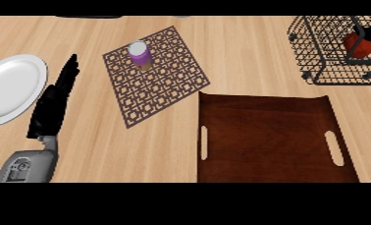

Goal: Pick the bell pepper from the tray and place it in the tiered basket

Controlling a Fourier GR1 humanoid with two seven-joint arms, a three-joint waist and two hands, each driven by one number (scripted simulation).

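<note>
Bell pepper [358, 43] is seen as a red shape inside the tiered basket [319, 42], behind the black wire, at the view's upper right edge. Only part of it shows; whether it sits flat on the basket's floor cannot be told. The tray [268, 140], dark wood with two slot handles, carries nothing that can be seen.

Left hand [54, 98] is shown at the view's left, fingers straight and pointing up away from the forearm, nothing held. It is read as resting. The right hand is only partly in view, by the pepper at the right edge, so its state is not shown.

Relative to the left hand: a white plate [18, 86] lies just beside it on its left; a brown lattice mat [156, 79] lies to its right, with a small purple bottle [139, 55] standing upright on the mat's far part; the tray is further right and nearer the robot; the basket is far right and well beyond, well apart from the hand.

Step judged: placing looks done, since the pepper is in the basket and the tray is bare. Task is judged at or near its end.

Next move, if any is called for: nothing to be grasped; the right arm would only need to be kept clear of the basket's wires. Seating of the pepper should be checked from another view, since little of it is shown here.
</note>
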